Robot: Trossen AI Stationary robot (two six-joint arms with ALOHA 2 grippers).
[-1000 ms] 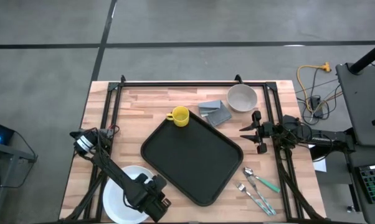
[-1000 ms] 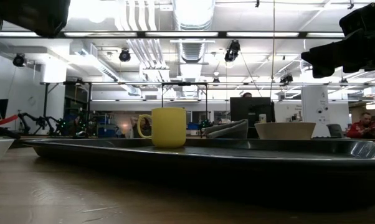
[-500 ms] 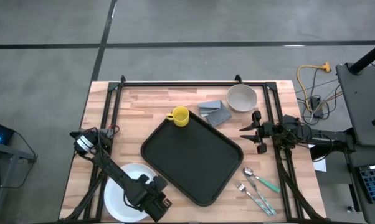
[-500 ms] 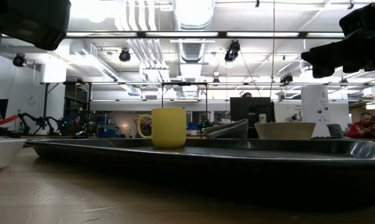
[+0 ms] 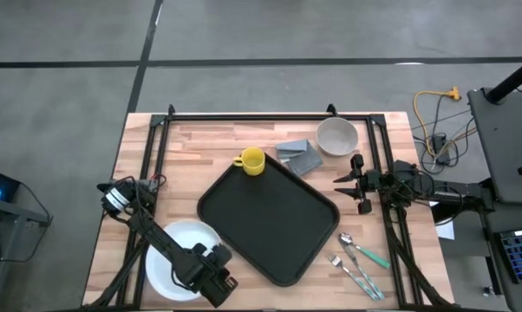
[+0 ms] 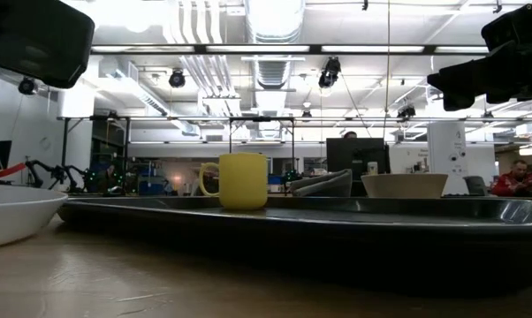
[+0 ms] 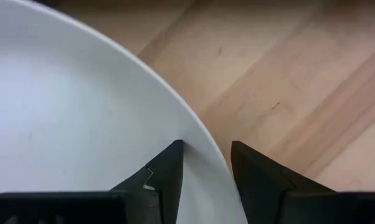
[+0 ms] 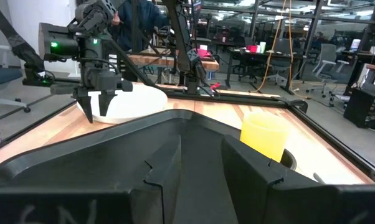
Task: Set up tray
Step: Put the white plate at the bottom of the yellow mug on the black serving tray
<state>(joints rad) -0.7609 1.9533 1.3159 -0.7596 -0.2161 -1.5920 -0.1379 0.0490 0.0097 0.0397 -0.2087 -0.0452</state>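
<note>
1. Left gripper was clamped on the rim of the white plate, one finger inside the rim and one outside it, at the table's near left corner
2. Plate sat just left of the black tray, which lay mid-table
3. Yellow mug stood at the tray's far corner
4. Right gripper hovered beside the tray's right edge, fingers apart, holding nothing

Black tray flat, angled, mid-table
</note>
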